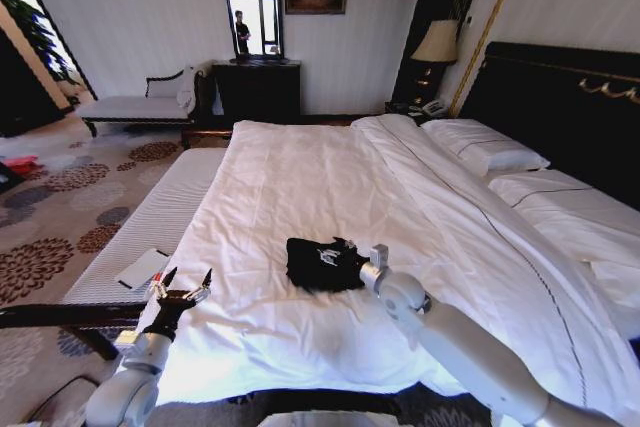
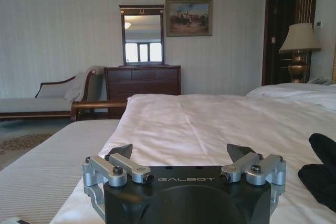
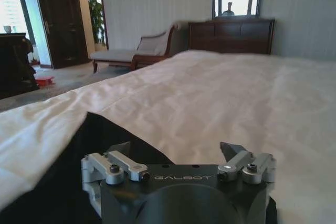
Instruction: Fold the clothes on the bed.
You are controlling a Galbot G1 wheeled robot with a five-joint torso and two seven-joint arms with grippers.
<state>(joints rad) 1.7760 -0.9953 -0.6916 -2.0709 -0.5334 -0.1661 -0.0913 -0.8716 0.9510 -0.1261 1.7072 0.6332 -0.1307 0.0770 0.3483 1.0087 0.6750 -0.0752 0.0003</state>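
— What's the room like?
— Striped pale wallpaper, a floral carpet (image 1: 60, 197), a dark wood dresser (image 1: 257, 89) under a mirror. The bed (image 1: 300, 177) is broad, its white duvet smooth with soft creases, and the tall headboard (image 1: 560, 107) is dark.
— And the T-shirt?
— The black T-shirt (image 1: 322, 264) lies in a compact, rumpled bundle on the duvet near the foot of the bed, a bit of white lettering showing.
— The arms?
— The right gripper (image 1: 362, 257) sits at the shirt's edge, fingers spread above the black fabric. The left gripper (image 1: 182, 285) hangs by the bed's left edge, well apart from the shirt, fingers also spread wide.
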